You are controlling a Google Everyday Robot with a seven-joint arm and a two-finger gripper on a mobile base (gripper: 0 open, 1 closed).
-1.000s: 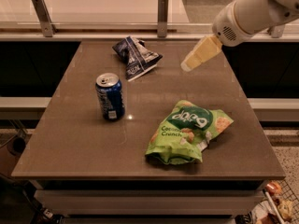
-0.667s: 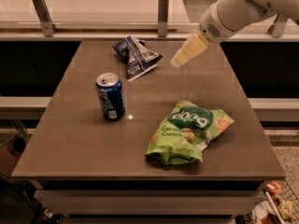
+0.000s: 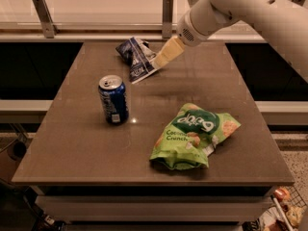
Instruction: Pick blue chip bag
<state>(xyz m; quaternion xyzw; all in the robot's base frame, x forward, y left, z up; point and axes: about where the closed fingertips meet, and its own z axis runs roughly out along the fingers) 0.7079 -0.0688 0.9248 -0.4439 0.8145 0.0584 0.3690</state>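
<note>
The blue chip bag (image 3: 136, 57) lies crumpled at the far middle of the brown table (image 3: 72, 143), dark navy with white panels. My gripper (image 3: 165, 55) comes in from the upper right on a white arm, its cream-coloured fingers pointing down-left, with the tip right at the bag's right edge. Whether it touches the bag cannot be told.
A blue soda can (image 3: 113, 99) with a silver top stands upright left of centre. A larger bright green snack bag (image 3: 192, 134) lies at the front right. A rail with metal posts (image 3: 167, 8) runs behind the table.
My arm has swung left and slightly down across the back of the table, bringing the gripper from well right of the blue chip bag to its right edge. The objects have not moved.
</note>
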